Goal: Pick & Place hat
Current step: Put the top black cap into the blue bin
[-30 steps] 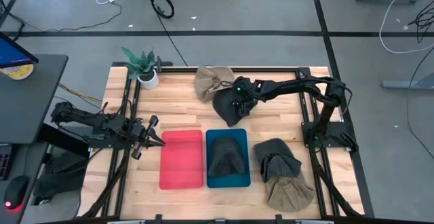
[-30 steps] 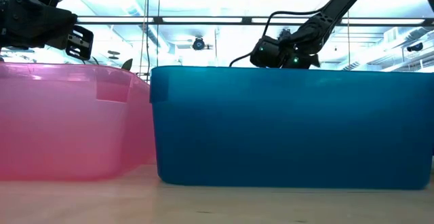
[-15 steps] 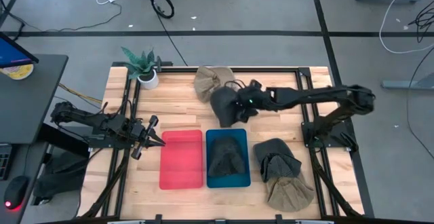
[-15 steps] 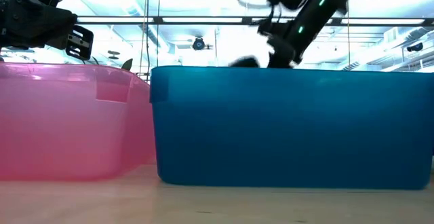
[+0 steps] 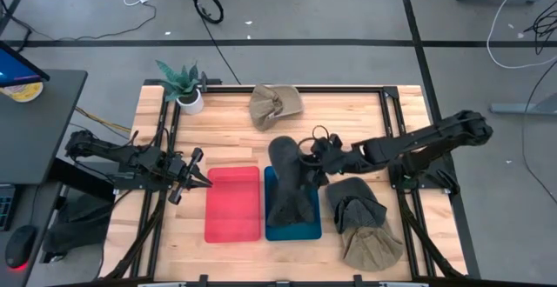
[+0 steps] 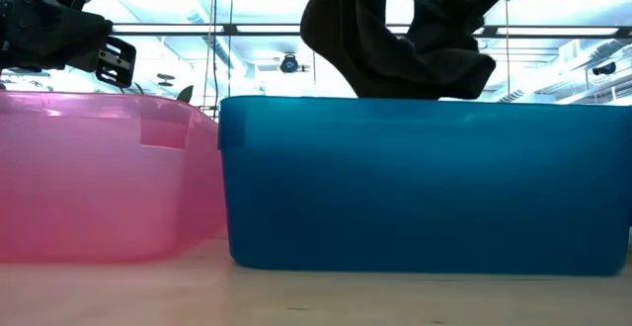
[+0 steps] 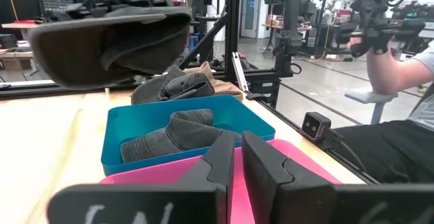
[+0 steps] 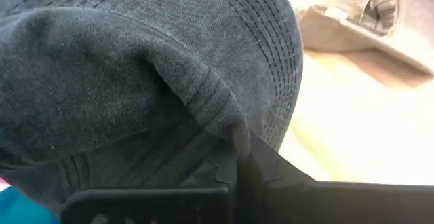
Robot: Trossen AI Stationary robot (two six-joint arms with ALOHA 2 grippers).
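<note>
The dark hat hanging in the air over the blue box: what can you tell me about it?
The dark hat is a charcoal cap of washed, denim-like cloth with rows of stitching on its brim. It hangs limp, clear of the table, above the far end of the blue bin, which already holds another dark cap. The right tool is shut on its edge, pinching a fold of fabric; nothing else touches it.

A small potted plant [image 5: 185, 86] stood at the far left corner of the wooden table [image 5: 226, 130]. A monitor [image 5: 17, 68] rested on the grey side desk [image 5: 39, 122], with a mouse [image 5: 17, 246] nearer the camera. Cables [image 5: 207, 7] lay on the floor. A seated person [image 7: 400, 75] appeared beyond the table.
</note>
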